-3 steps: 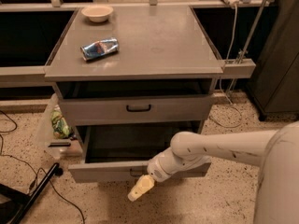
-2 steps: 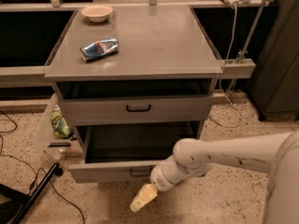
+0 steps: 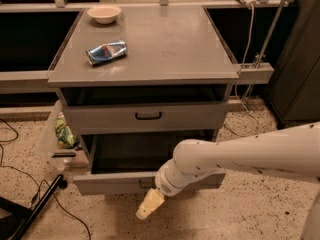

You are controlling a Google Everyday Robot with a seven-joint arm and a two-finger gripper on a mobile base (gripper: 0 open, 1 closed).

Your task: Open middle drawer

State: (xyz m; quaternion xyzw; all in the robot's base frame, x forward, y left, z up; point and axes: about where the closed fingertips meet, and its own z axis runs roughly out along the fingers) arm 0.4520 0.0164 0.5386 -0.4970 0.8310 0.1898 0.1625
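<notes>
End effector [image 3: 143, 213] hangs just below and in front of the middle drawer [image 3: 107, 183], its pale tip tilted down and to the left over the speckled floor [image 3: 240, 219]. Whether its fingers are apart or together cannot be told. The white arm [image 3: 240, 154] reaches in from the right, its wrist crossing the drawer's low front panel. The middle drawer stands open, its dark inside showing. Above it the taller top drawer [image 3: 190, 116] sits partly open. On the counter [image 3: 170, 44] lie a crushed blue can [image 3: 106, 51] and, farther back, a pale bowl [image 3: 104, 14], well apart.
</notes>
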